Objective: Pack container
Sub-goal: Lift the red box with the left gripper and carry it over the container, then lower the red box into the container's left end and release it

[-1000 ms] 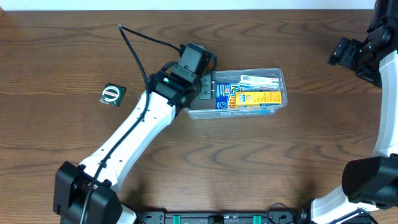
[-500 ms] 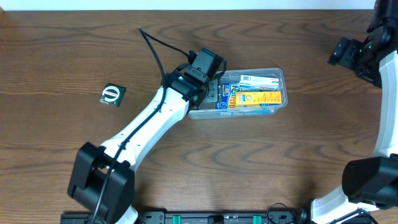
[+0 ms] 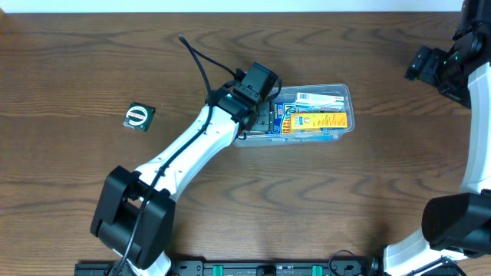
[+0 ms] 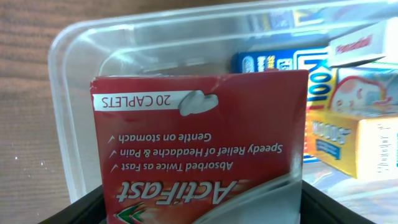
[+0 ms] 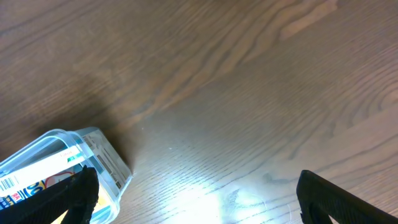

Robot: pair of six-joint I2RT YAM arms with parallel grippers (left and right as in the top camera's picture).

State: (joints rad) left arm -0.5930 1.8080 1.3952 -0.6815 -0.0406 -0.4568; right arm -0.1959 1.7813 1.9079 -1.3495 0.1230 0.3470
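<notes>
The clear plastic container (image 3: 347, 96) lies at the table's middle with a yellow box (image 3: 322, 120), a blue box and a white box inside. It also shows in the left wrist view (image 4: 81, 43) and the right wrist view (image 5: 106, 158). My left gripper (image 3: 262, 111) is over the container's left end, shut on a red ActiFast caplet box (image 4: 199, 143) held at the container's left wall. My right gripper (image 3: 430, 65) is open and empty, high at the far right, away from the container.
A small dark square box with a round white mark (image 3: 140, 116) lies on the table to the left. The left arm's black cable (image 3: 201, 61) loops over the table behind the arm. The table top is brown wood.
My left gripper has moved down with the red box, over the container's left end. The right arm has not moved.
</notes>
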